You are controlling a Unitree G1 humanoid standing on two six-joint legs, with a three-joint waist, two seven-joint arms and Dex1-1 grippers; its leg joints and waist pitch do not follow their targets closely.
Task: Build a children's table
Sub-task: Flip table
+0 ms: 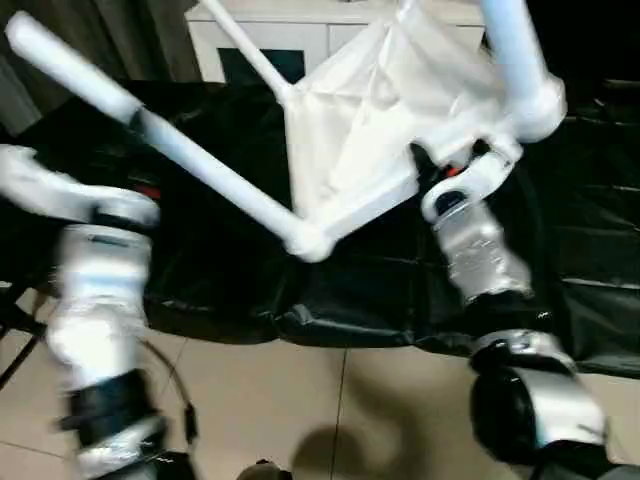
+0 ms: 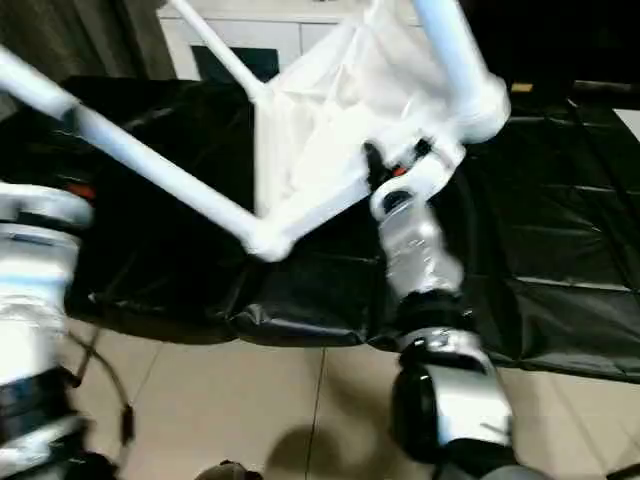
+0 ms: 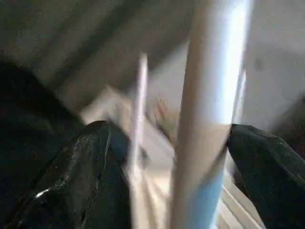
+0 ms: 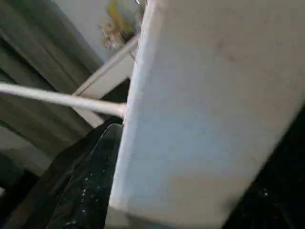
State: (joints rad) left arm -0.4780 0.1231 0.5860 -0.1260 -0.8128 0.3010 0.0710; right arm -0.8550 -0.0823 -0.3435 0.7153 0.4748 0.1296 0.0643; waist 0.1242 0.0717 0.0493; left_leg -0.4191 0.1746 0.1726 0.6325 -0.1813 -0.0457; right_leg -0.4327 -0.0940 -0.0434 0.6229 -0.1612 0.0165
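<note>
Table top (image 1: 370, 120) sits tilted in the upper middle of the frame, lifted off the black-covered table (image 1: 590, 250), ribbed underside turned toward me. Three legs are socketed that I can count: one long leg (image 1: 190, 155) running from the lower corner out to the upper left of the frame, a thin-looking one (image 1: 245, 45) going up toward the white cabinet (image 1: 270, 45), and a third leg (image 1: 515, 50) at upper right. A fourth I cannot make out. My right gripper (image 1: 450, 165) is closed on the top's edge beside the upper-right corner socket (image 1: 535, 105), the slab's edge filling my wrist view. My left gripper (image 3: 190, 157) has a black finger (image 3: 95, 162) on each side of the long leg; the fingers look closed onto it, though the motion blur keeps me from swearing to firm contact. Judged handling: hollow plastic, light but bulky, and the long legs give it a lot of swing, so small wrist turns carry far. The surface looks smooth and likely slippery on a round tapered leg. The better hold is near a socket or on the flat rim, not far out on a leg, where leverage could work a push-fit joint loose.
</note>
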